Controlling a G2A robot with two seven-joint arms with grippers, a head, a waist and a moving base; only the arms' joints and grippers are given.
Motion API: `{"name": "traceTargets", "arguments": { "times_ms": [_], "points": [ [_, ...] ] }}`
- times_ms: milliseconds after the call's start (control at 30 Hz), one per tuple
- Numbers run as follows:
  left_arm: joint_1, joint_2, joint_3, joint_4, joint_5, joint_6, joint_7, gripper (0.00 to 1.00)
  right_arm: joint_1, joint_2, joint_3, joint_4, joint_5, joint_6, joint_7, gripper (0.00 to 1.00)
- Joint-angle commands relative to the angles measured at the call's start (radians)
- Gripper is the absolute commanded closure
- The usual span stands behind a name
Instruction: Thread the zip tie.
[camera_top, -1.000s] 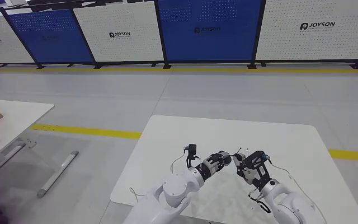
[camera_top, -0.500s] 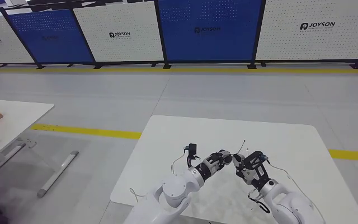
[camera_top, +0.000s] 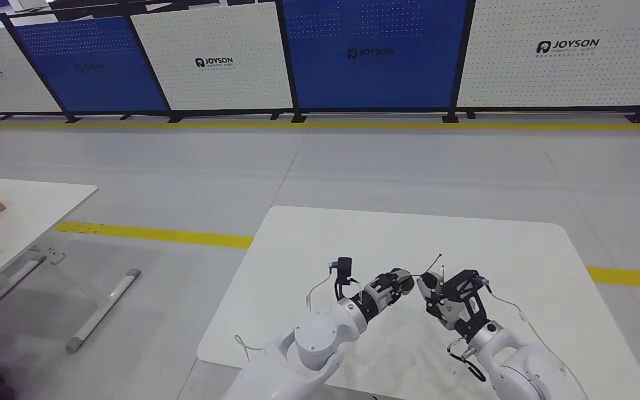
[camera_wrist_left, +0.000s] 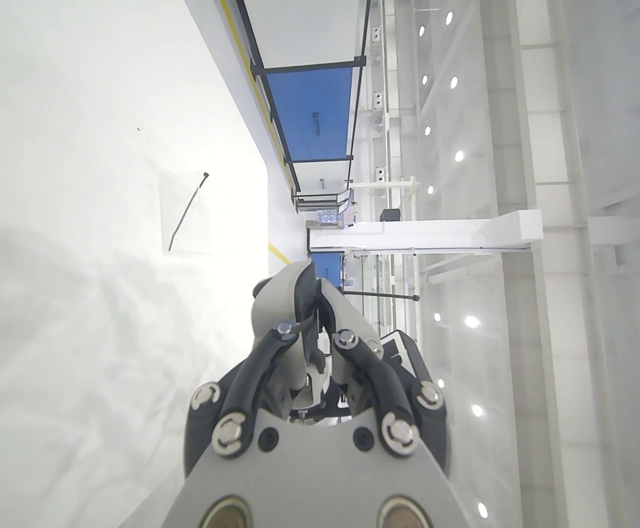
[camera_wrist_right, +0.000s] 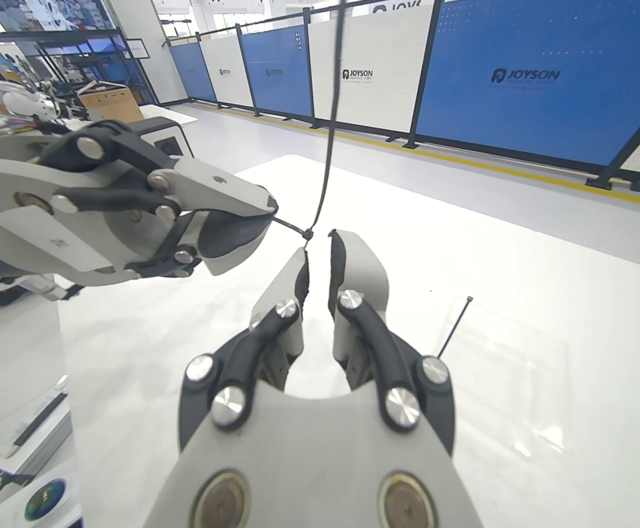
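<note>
Over the near half of the white surface (camera_top: 320, 250), the top view has the left gripper (camera_top: 406, 283) and the right gripper (camera_top: 431, 291) tip to tip and just apart. The black zip tie (camera_top: 438, 264) sticks up from between them.

From the left wrist, the left gripper's fingers are pressed together with a thin black strip pinched between the pads. Farther off on the surface lies a flat clear tray (camera_wrist_left: 170, 195). In it is one spare tie (camera_wrist_left: 188, 209), lying flat, slightly kinked near one end and well apart from the gripper.

From the right wrist, the right gripper's fingers stand a little apart with nothing between them. Just off their tips the zip tie shows a small knob. A short stretch runs from it into the left gripper's clamped pads, and the long strap rises steeply from it. Whether the knob touches a fingertip cannot be told. The clear tray with its spare tie lies on the surface near the right gripper. Near the left arm, beyond the surface's edge, sits a pale box-like thing (camera_wrist_right: 25, 410) with a dark strip on it; what that strip is cannot be made out.
</note>
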Motion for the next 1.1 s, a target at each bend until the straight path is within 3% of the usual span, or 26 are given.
{"name": "traceTargets", "arguments": {
  "times_ms": [0, 267, 533, 667, 700, 1067],
  "points": [
    [0.0, 0.0, 0.001, 0.001, 0.002, 0.0, 0.001, 1.0, 0.001, 0.001, -0.001, -0.001, 0.001, 0.0, 0.0, 0.88],
    [0.0, -0.003, 0.004, 0.005, 0.013, -0.003, 0.01, 1.0, 0.005, 0.005, -0.009, -0.006, 0.002, 0.0, 0.005, 0.79],
    [-0.002, -0.005, 0.015, 0.008, 0.031, 0.004, 0.012, 1.0, 0.006, 0.007, -0.006, -0.009, 0.006, 0.0, 0.006, 0.8],
    [-0.002, -0.007, 0.02, 0.009, 0.036, 0.002, 0.01, 1.0, 0.008, 0.006, -0.005, -0.008, 0.008, 0.0, 0.01, 0.86],
    [-0.002, -0.007, 0.02, 0.009, 0.036, 0.001, 0.01, 1.0, 0.009, 0.006, -0.004, -0.008, 0.008, 0.0, 0.011, 0.99],
    [0.006, -0.009, 0.013, -0.001, 0.024, -0.03, 0.003, 1.0, 0.011, 0.0, -0.002, -0.004, 0.007, 0.0, 0.02, 1.0]
  ]
}}
